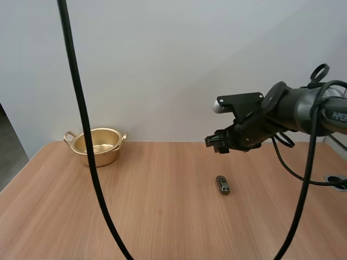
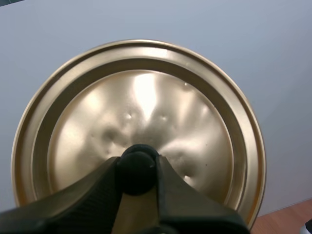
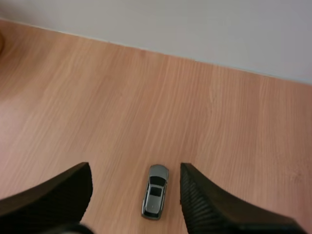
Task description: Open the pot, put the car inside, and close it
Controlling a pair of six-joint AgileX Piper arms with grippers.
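A golden pot (image 1: 97, 145) stands uncovered at the table's far left. Its golden lid (image 2: 139, 122) is held up in the left wrist view, and my left gripper (image 2: 138, 168) is shut on the lid's black knob (image 2: 136, 165). A small grey toy car (image 1: 223, 184) lies on the wood right of centre. My right gripper (image 1: 216, 142) hovers above and just behind the car. In the right wrist view the car (image 3: 155, 191) lies on the table between the open right gripper's (image 3: 135, 187) black fingers (image 3: 204, 204), well below them.
The wooden table (image 1: 162, 216) stretches wide between pot and car. A pale wall rises directly behind the table's far edge. A grommet hole (image 1: 339, 181) sits at the right edge of the table.
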